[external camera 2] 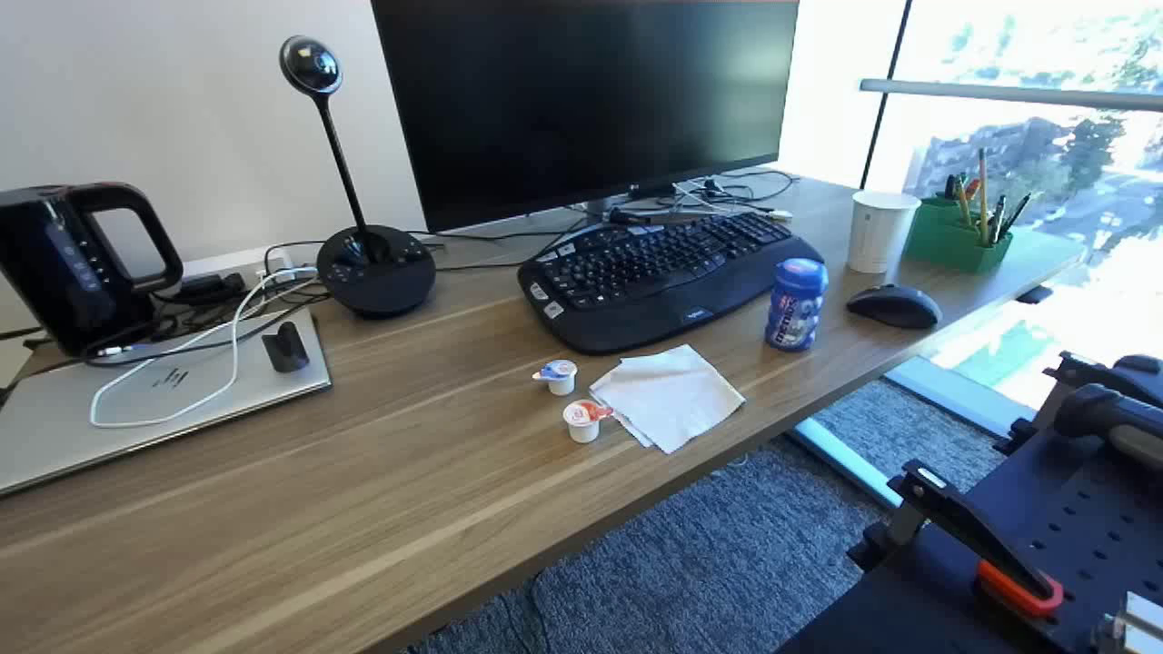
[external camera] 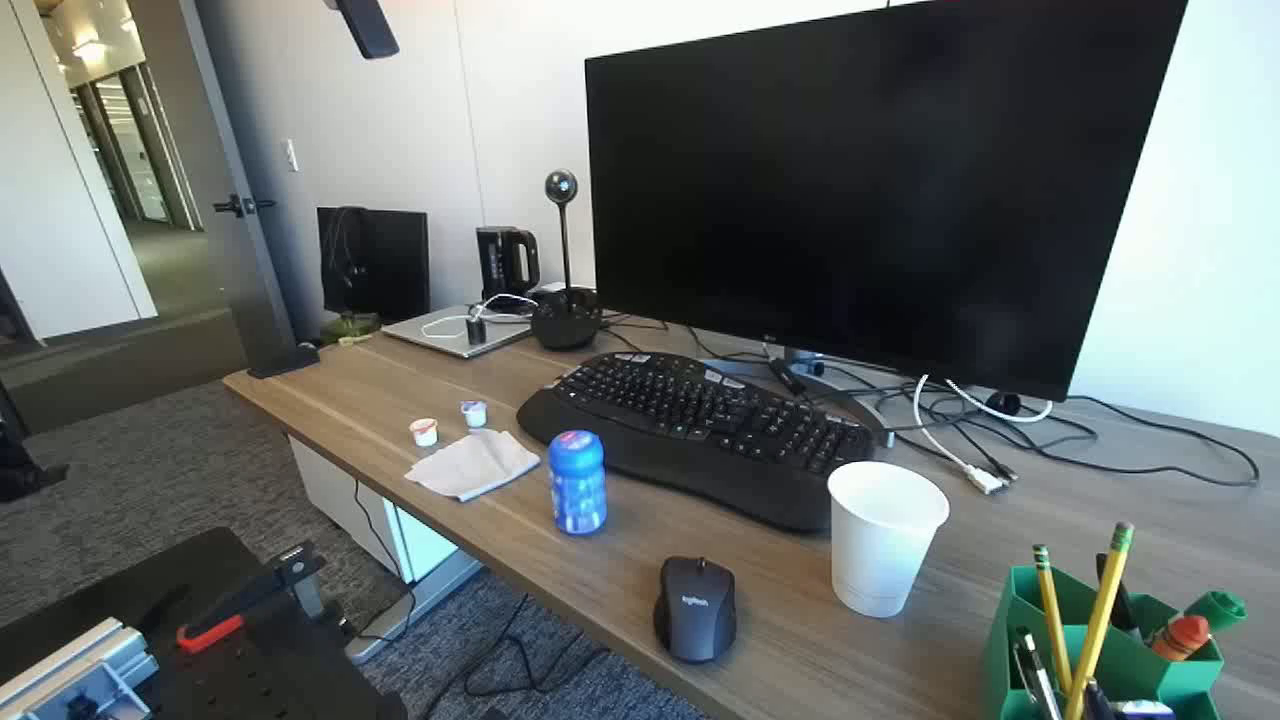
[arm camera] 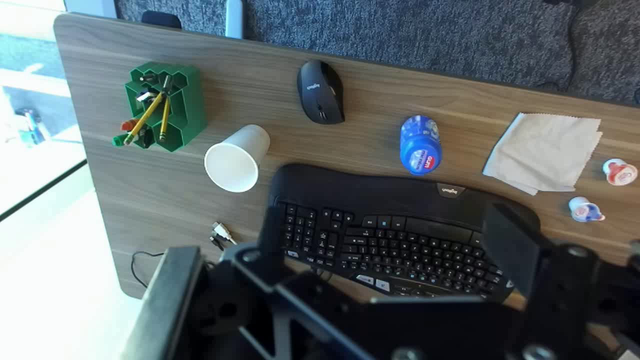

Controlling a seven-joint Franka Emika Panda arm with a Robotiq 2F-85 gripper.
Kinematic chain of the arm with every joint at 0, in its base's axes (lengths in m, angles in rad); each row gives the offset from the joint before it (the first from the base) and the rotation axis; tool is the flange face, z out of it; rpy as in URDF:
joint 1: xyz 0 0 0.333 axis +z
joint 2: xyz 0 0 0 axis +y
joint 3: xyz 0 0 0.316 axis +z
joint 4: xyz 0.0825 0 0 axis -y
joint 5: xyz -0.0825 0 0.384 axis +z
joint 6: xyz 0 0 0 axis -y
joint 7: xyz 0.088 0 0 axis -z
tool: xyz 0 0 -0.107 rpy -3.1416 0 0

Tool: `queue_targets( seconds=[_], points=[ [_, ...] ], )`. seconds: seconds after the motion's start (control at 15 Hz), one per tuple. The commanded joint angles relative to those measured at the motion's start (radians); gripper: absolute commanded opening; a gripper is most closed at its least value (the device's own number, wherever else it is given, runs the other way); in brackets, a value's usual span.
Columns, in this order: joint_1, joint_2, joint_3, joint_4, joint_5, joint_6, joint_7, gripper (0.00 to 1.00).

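My gripper [arm camera: 392, 237] shows in the wrist view with its two dark fingers wide apart and nothing between them. It is above the black keyboard [arm camera: 350, 187], apart from it. A blue gum bottle [arm camera: 420, 145] stands upright in front of the keyboard; it shows in both exterior views [external camera: 578, 485] [external camera 2: 796, 304]. A black mouse [arm camera: 320, 92] and a white paper cup [arm camera: 252, 142] are on one side of the bottle. A folded pale cloth [arm camera: 545, 152] and two small creamer cups, red-lidded [arm camera: 620, 171] and blue-lidded [arm camera: 585, 210], are on the other side.
A green pen holder [arm camera: 192, 107] with pencils stands near the table's end. A large monitor [external camera: 850, 200] stands behind the keyboard. A webcam stand [external camera 2: 377, 272], a closed laptop [external camera 2: 182, 381] with cables and a black kettle [external camera 2: 73, 272] are further along the table.
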Motion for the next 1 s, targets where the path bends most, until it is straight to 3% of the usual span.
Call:
queue_targets(
  seconds=[0.0, 0.93],
  points=[
    [0.008, 0.000, -0.006, 0.003, -0.004, -0.003, 0.003, 1.00],
    [0.014, 0.004, 0.001, -0.009, -0.003, -0.026, 0.002, 1.00]
  ],
)
